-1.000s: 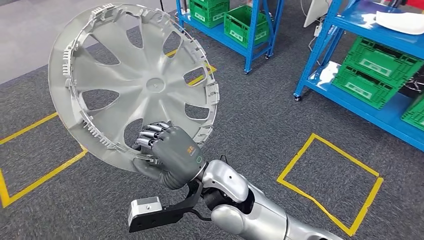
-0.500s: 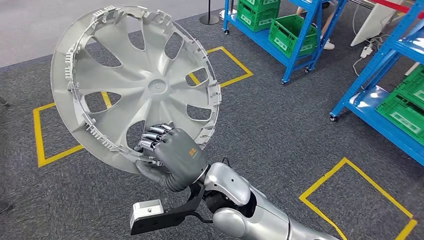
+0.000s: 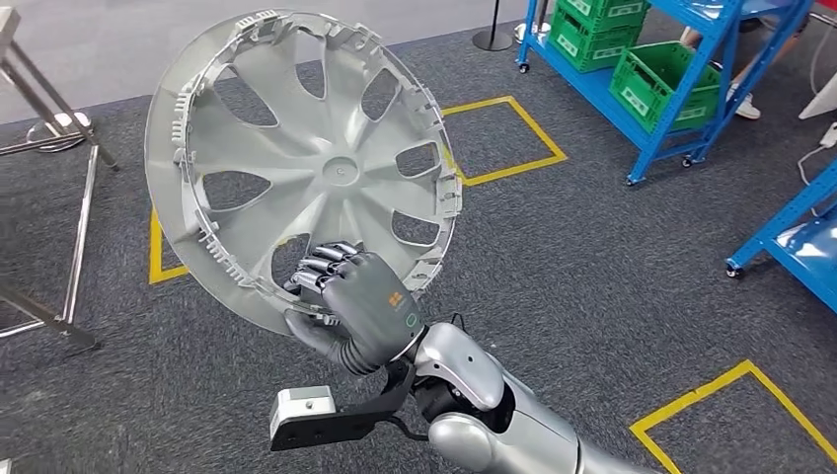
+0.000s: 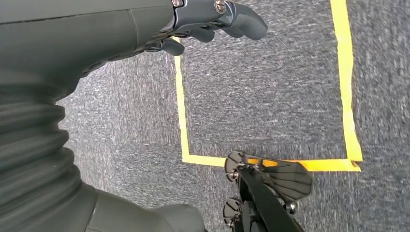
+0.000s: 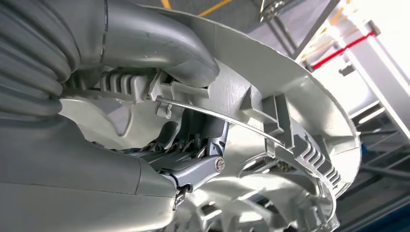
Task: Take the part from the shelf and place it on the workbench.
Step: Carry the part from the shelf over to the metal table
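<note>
The part is a large silver wheel cover (image 3: 326,168), held upright and tilted in front of me in the head view, its ribbed inner side facing me. My right hand (image 3: 365,301) grips its lower rim, fingers reaching through a spoke opening. In the right wrist view the thumb (image 5: 159,43) presses on the wheel cover's rim (image 5: 300,111) while the fingers curl behind it. My left hand (image 4: 145,29) hangs over the carpet with its fingers loosely apart and nothing in it.
Grey carpet with yellow tape squares (image 3: 503,138) lies below. A blue shelf with green crates (image 3: 651,69) stands at the back right, another blue shelf (image 3: 799,237) at the right edge. A metal frame's legs (image 3: 59,128) are at the left. A person's shoe (image 3: 747,107) shows behind the shelf.
The camera has turned: the shelves and tape squares slid to the right and a metal frame came in at the left. My right hand keeps the same hold on the wheel cover.
</note>
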You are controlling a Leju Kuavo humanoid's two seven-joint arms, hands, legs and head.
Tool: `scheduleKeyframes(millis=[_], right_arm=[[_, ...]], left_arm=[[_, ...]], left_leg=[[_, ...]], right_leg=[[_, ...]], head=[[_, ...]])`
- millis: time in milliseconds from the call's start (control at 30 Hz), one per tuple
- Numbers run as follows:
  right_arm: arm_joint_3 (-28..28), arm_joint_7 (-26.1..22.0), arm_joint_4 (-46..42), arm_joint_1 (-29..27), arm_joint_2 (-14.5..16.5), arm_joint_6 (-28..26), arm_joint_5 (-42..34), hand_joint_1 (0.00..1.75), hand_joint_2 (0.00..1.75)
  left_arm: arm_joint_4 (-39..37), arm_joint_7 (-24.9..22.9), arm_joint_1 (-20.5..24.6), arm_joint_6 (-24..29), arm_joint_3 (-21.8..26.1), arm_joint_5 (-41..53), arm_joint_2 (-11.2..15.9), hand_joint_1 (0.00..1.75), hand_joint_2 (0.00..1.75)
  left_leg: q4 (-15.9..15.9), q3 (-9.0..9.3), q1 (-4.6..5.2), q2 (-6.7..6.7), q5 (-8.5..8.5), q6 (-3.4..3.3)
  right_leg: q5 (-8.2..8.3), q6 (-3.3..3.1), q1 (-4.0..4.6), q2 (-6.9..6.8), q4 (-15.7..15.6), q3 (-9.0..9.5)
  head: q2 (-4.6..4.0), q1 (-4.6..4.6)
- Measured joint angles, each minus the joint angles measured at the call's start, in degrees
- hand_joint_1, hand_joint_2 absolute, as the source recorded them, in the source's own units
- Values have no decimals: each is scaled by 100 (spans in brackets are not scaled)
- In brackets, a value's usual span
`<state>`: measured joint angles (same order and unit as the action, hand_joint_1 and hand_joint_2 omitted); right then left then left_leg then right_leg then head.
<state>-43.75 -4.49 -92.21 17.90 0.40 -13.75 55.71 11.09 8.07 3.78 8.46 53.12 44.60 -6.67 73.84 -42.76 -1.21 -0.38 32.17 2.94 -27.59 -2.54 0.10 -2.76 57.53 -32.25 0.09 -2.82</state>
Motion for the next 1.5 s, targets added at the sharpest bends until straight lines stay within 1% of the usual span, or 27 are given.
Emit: scheduleKeyframes(millis=[67,133,200,267,333,400,467,500,533,567,633,700,767,833,900,967,1000,1033,1100,1167,1200,1267,1333,1367,1433,1467,1500], right_arm=[[45,-9,-6,-16,-52,-9,-19,175,175],[79,-65,1,-2,-105,-44,-72,175,175],[90,-157,28,41,-131,-77,-139,175,175],[79,-245,82,122,-116,-59,-193,175,175],[46,-307,151,226,-55,5,-228,175,175],[-1,-346,218,307,4,85,-245,175,175],[-63,-370,270,341,49,139,-250,175,175],[-95,-373,287,346,75,153,-251,175,175],[-121,-372,299,348,102,162,-252,175,175],[-138,-370,305,352,126,169,-253,175,175],[-159,-369,309,377,157,176,-252,175,175],[-182,-372,310,412,179,179,-251,175,175],[-202,-367,310,434,219,183,-250,175,175],[-212,-342,308,435,257,191,-237,175,175],[-213,-300,305,413,263,196,-207,175,175],[-213,-272,305,380,251,196,-187,175,175],[-213,-266,306,365,247,197,-184,175,175],[-213,-260,305,353,245,196,-183,175,175],[-213,-244,304,340,243,185,-169,175,175],[-213,-227,303,333,235,152,-141,175,175],[-213,-222,303,330,229,136,-130,175,175],[-213,-209,301,323,221,118,-119,175,175],[-212,-176,297,313,209,91,-107,175,175],[-206,-156,295,297,189,58,-97,175,175],[-176,-128,293,240,119,-20,-77,175,175],[-155,-118,292,204,80,-46,-70,175,175],[-133,-105,290,171,49,-60,-67,175,175]], left_arm=[[2,38,6,-25,-14,33,18,0,175],[3,39,35,-53,-41,55,23,0,175],[2,30,48,-68,-59,22,27,0,175],[2,32,30,-44,-54,-91,43,0,175],[4,27,19,9,-28,-225,57,0,175],[4,-11,28,73,11,-316,60,0,175],[2,-62,32,123,52,-358,51,0,175],[2,-76,26,138,72,-368,47,0,175],[2,-84,21,149,90,-373,43,0,175],[2,-85,19,156,101,-377,38,0,175],[1,-85,20,162,110,-380,21,0,175],[0,-86,10,164,115,-381,9,0,175],[-1,-79,-20,164,132,-382,9,0,175],[-2,-46,-41,157,151,-365,10,0,175],[-2,-2,-32,133,158,-322,12,0,175],[-1,25,-21,112,158,-295,15,0,175],[-1,31,-22,109,159,-292,20,0,175],[-1,33,-26,108,160,-286,26,0,175],[1,39,-28,103,161,-256,42,0,175],[2,44,-10,95,161,-214,50,0,175],[2,43,-3,93,161,-202,49,0,175],[1,26,-4,93,161,-186,48,0,175],[2,-17,-7,94,160,-145,51,0,175],[3,-42,3,93,158,-111,54,0,175],[3,-75,29,93,152,-49,58,0,175],[2,-83,36,92,150,-28,57,0,175],[2,-88,36,92,149,-16,56,0,175]], left_leg=[[-633,367,-36,140,-325,49],[-1308,753,-32,360,-558,35],[-1472,822,1,395,-581,-55],[-1488,797,11,266,-597,-150],[-1511,802,0,142,-621,-229],[-1519,798,-2,2,-635,-279],[-1514,792,11,-165,-637,-297],[-1508,794,16,-259,-637,-298],[-1503,797,17,-355,-637,-296],[-1497,800,15,-449,-639,-292],[-1487,788,12,-611,-648,-257],[-1500,756,-2,-731,-665,-178],[-1534,731,-20,-800,-689,-92],[-1393,650,-9,-549,-594,-54],[-803,369,5,-162,-266,-28],[-99,42,3,-27,25,13],[38,-11,2,-9,38,26],[-68,61,2,10,-59,32],[-818,476,10,181,-391,19],[-1436,815,40,358,-583,-60],[-1536,863,55,387,-594,-109],[-1532,848,68,270,-606,-195],[-1552,846,50,163,-631,-263],[-1564,848,37,107,-646,-297],[-1565,835,27,-22,-660,-333],[-1560,829,27,-97,-662,-340],[-1555,825,27,-174,-663,-340]], right_leg=[[-35,52,-22,-145,29,8],[-94,137,-14,-271,86,12],[-128,217,2,-368,118,23],[-151,290,-26,-418,128,49],[-325,351,-66,-188,367,-38],[-678,371,-85,138,1058,-365],[-897,359,-79,237,1737,-724],[-846,341,-73,250,1809,-785],[-690,315,-67,272,1653,-734],[-463,281,-63,334,1297,-584],[-124,219,-56,579,518,-247],[-50,193,-35,693,195,-118],[-21,156,-27,580,145,-102],[21,80,-43,452,67,-65],[31,26,-39,296,32,-43],[20,8,-23,131,34,-43],[15,6,-19,54,36,-42],[8,12,-17,-16,38,-37],[-20,45,-12,-142,56,-20],[-62,103,16,-252,88,-8],[-76,132,31,-298,98,-3],[-92,189,34,-378,101,12],[-198,265,1,-231,233,-19],[-336,301,-19,-81,454,-113],[-707,344,-41,188,1203,-474],[-838,352,-44,232,1564,-660],[-864,352,-46,249,1761,-774]], head=[[0,0],[0,-10],[0,-37],[0,-55],[0,-68],[0,-84],[0,-88],[0,-88],[0,-87],[0,-87],[0,-87],[0,-99],[0,-109],[0,-93],[0,-68],[0,-57],[0,-57],[0,-56],[0,-56],[0,-62],[0,-66],[0,-72],[0,-75],[0,-79],[0,-85],[0,-86],[0,-87]])
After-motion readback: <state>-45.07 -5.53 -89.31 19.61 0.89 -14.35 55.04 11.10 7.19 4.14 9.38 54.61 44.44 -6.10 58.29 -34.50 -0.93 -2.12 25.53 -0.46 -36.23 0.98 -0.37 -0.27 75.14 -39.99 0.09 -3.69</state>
